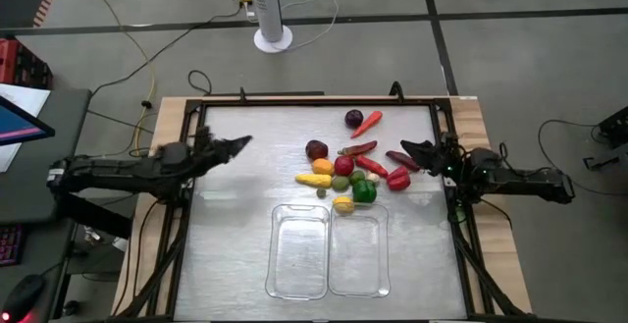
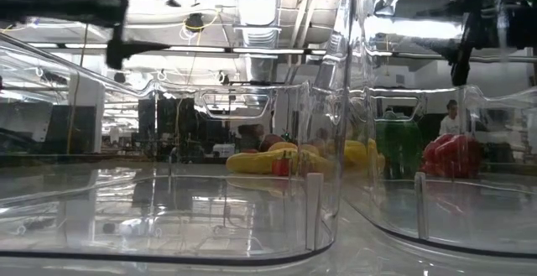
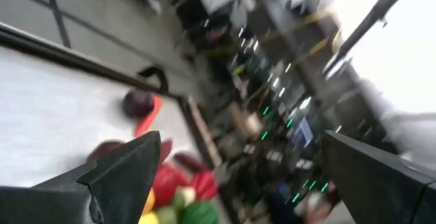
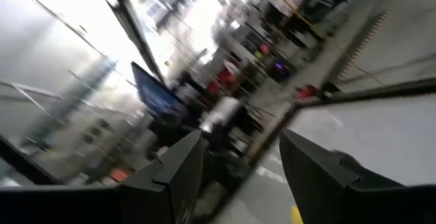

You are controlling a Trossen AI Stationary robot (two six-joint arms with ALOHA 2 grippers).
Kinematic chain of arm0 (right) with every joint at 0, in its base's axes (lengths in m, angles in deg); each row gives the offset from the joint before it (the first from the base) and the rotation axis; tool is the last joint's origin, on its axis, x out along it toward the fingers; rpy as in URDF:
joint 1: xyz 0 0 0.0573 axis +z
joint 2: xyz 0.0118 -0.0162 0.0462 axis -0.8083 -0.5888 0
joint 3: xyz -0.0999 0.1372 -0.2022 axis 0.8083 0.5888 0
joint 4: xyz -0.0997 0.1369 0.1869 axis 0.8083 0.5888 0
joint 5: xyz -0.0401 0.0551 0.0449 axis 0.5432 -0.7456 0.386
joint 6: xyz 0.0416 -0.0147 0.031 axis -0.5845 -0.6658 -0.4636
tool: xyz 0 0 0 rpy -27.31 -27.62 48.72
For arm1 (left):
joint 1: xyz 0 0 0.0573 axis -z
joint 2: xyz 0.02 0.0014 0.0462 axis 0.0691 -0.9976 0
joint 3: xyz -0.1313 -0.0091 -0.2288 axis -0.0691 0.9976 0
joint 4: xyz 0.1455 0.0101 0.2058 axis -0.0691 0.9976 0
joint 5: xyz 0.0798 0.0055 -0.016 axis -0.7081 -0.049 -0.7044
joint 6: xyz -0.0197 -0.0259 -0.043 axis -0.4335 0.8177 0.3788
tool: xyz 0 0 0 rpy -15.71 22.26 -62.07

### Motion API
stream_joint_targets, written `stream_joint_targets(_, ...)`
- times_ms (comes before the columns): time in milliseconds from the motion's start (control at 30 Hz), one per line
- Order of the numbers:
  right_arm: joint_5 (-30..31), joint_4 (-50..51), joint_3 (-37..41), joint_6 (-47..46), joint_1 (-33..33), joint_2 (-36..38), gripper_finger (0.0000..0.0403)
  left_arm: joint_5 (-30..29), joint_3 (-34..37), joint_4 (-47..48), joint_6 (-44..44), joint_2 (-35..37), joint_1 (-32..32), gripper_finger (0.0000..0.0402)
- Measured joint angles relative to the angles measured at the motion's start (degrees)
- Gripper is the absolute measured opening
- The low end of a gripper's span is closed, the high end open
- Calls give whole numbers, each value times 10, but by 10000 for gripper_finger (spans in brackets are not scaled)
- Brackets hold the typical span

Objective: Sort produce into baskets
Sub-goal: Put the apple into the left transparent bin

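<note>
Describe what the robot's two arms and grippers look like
Both arms are dark, nearly black, built of jointed segments and ending in a tapered pair of fingers. The left gripper comes to a narrow point. The right gripper looks the same, with a small green light near its wrist. Up close the fingers are flat, angular, matte black wedges.

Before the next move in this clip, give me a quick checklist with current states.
1. Both baskets empty: ok.
2. Produce pile still on table, unsorted: ok.
3. Left gripper open and empty: ok.
4. Right gripper empty, fingers parted: ok.
5. Right gripper beside dark purple piece; whether they touch: cannot tell.
6. Carrot and dark round piece lie apart from pile: ok.
</note>
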Motion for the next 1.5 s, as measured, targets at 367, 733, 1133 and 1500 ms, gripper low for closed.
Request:
stream_joint_targets(367,-57,165,-109,36,0,-60,221,252,-198,51,-103,-330,-119,378)
stream_joint_targets(733,-78,263,-168,96,31,-86,221,320,-492,296,-295,-596,-149,325)
stream_joint_targets(1133,-27,315,-183,113,73,-122,221,276,-787,592,-538,-812,-149,366)
stream_joint_targets(1500,-11,294,-183,95,72,-145,221,236,-847,678,-655,-905,-165,377)
